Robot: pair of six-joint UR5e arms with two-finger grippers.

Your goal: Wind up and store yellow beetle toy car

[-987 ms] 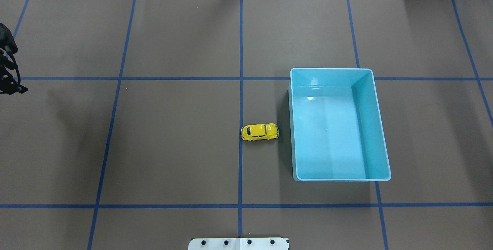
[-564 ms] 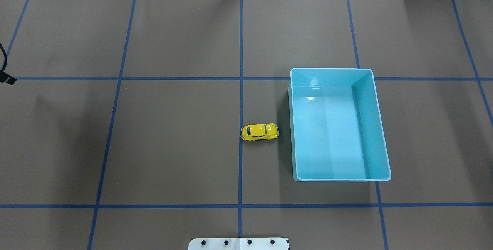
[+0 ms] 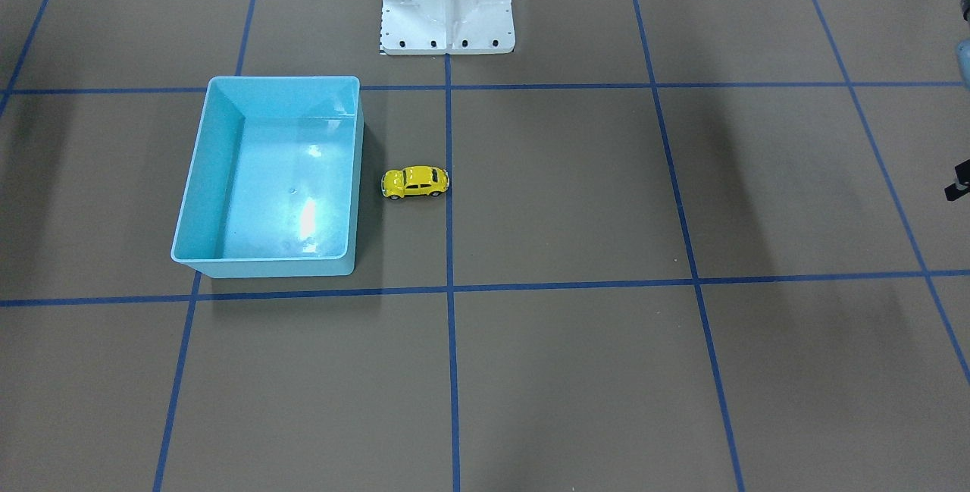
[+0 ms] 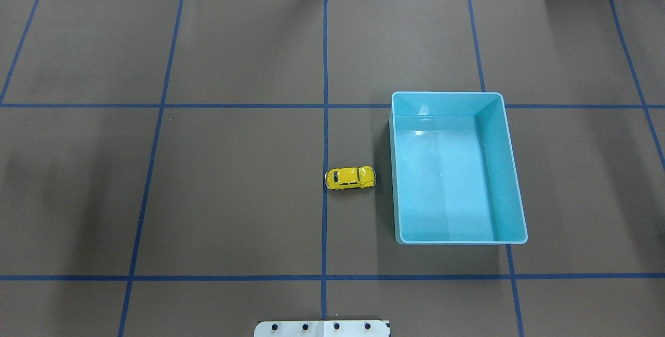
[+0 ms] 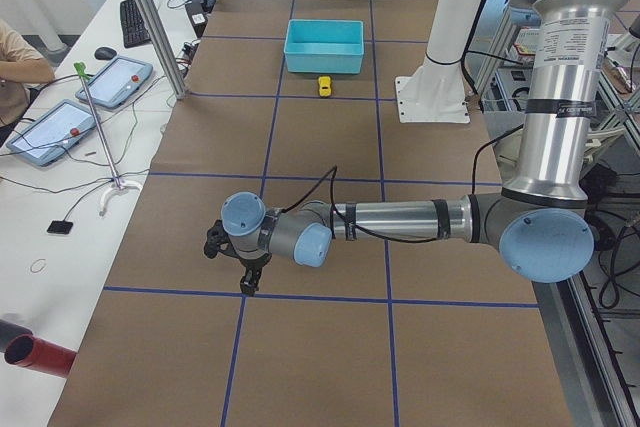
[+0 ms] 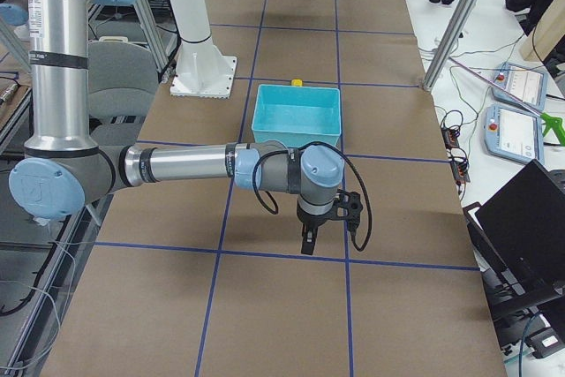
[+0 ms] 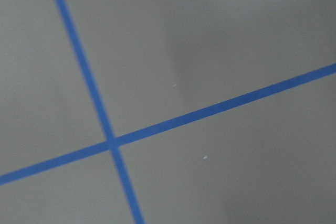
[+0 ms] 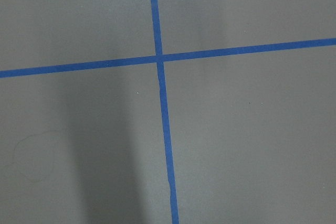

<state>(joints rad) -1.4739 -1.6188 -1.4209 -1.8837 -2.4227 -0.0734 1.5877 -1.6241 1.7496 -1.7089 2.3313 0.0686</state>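
Change: left tool (image 5: 240,265) sat at the overhead view's left edge a second ago and was nearly gone 0.6 s ago. Now it is out of that view, still moving over the table (image 4: 234,197) far from the work. Right tool (image 6: 325,222) is parked well away, and both wrist cams show only tape lines. Side views only, so I cannot tell if either tool is released or clenched. Car (image 4: 350,178) has not moved.

Meaning: no arm is near the car and it is not in the bin (image 4: 447,94), so storing is undone. Whether it has been wound I cannot tell.

Car: glossy yellow, rounded body, dark windows, black wheels. It stands upright on its wheels on the table, just beside the bin's wall and not touching it. One end points at the bin and the other sits at the centre tape line. Small and slick, probably a fiddly pinch.
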